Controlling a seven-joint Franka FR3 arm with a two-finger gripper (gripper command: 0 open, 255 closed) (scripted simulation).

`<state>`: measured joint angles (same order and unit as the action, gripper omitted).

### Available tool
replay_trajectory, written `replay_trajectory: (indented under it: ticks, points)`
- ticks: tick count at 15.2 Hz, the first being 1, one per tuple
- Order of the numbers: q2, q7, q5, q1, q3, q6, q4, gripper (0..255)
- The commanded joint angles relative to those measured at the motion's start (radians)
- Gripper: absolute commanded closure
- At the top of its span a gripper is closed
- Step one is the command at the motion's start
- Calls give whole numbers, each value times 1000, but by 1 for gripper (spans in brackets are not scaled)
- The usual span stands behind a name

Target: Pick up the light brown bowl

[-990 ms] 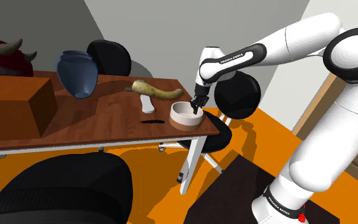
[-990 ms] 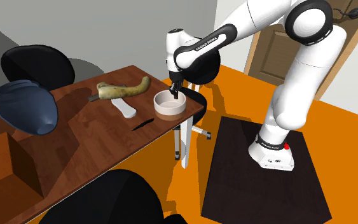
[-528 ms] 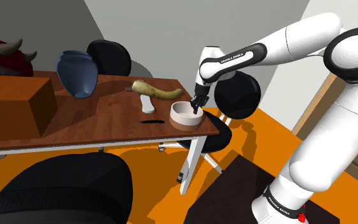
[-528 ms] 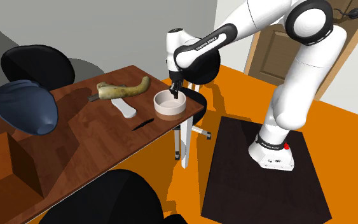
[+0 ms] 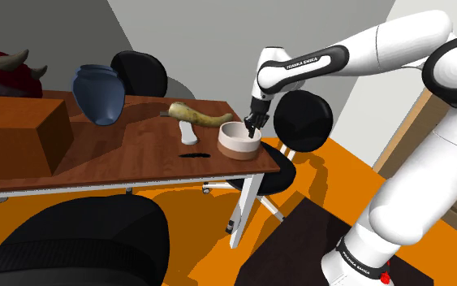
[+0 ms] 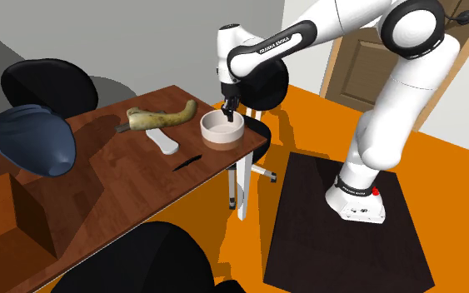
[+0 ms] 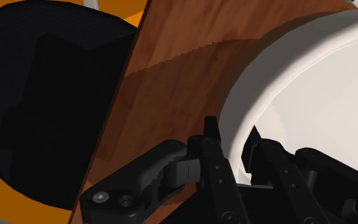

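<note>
Wrist view: the gripper (image 7: 236, 153) is clamped on the rim of the pale, brown-based bowl (image 7: 311, 89), one finger outside and one inside. The bowl is at the table's (image 7: 171, 70) corner nearest the arm and seems barely raised. The grasp is made; most of the lift is left. Farther along the table are a horn (image 5: 196, 115) and a blue vase (image 5: 98, 93).

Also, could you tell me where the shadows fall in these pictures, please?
Shoulder view: the table darkens the floor beneath it. Second exterior view: the blue vase shades the wood beside it. Wrist view: a jagged-edged shadow crosses the wood beside the bowl.
</note>
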<state>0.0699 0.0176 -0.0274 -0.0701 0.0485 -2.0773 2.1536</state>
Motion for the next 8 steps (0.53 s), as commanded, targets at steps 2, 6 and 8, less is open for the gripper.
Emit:
replay_trajectory:
  ticks: [2,6,8]
  points:
    - [15,-2,0,-1,1,41,-27,255]
    - [30,-3,0,0,0,95,-65,255]
    - [30,-3,0,0,0,96,-67,255]
